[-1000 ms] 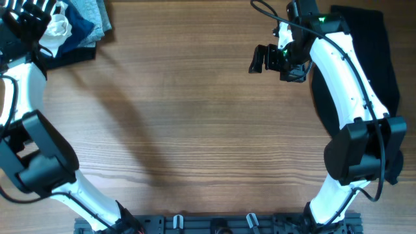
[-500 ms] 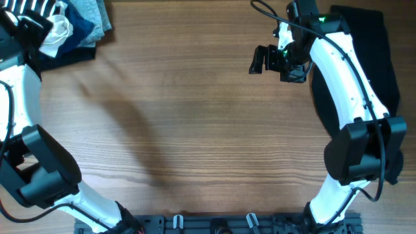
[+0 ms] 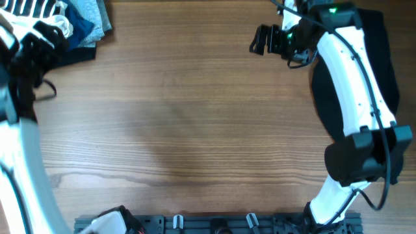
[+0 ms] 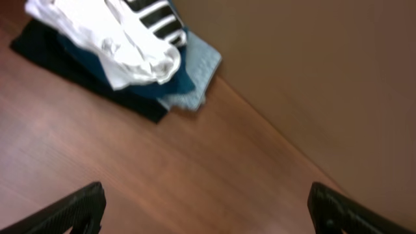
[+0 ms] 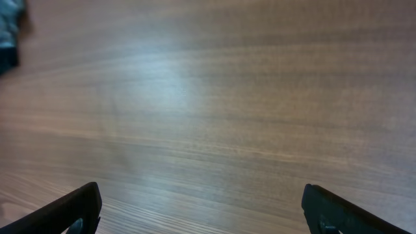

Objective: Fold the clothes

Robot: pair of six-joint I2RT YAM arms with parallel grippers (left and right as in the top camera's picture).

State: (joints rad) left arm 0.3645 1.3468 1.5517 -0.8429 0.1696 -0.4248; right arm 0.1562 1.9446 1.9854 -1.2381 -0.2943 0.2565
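The white T-shirt (image 4: 107, 39) lies crumpled on top of a pile of garments at the table's far left corner, with its black-and-white striped part (image 4: 156, 16) showing. In the overhead view the shirt (image 3: 62, 26) and stripes (image 3: 29, 6) sit at the top left. My left gripper (image 4: 208, 214) is open and empty above bare wood, short of the pile; in the overhead view it (image 3: 44, 38) is blurred beside the pile. My right gripper (image 3: 260, 39) is open and empty over bare table (image 5: 205, 214).
Under the shirt lie a blue garment (image 4: 175, 83), a grey-blue one (image 4: 200, 68) and a black one (image 4: 78, 78). A black garment (image 3: 383, 52) lies along the table's right side under my right arm. A brown wall (image 4: 312, 78) stands behind the pile.
My left arm has lifted and pulled back from the pile, open, with the white shirt left on it. My right gripper has moved toward the far edge.
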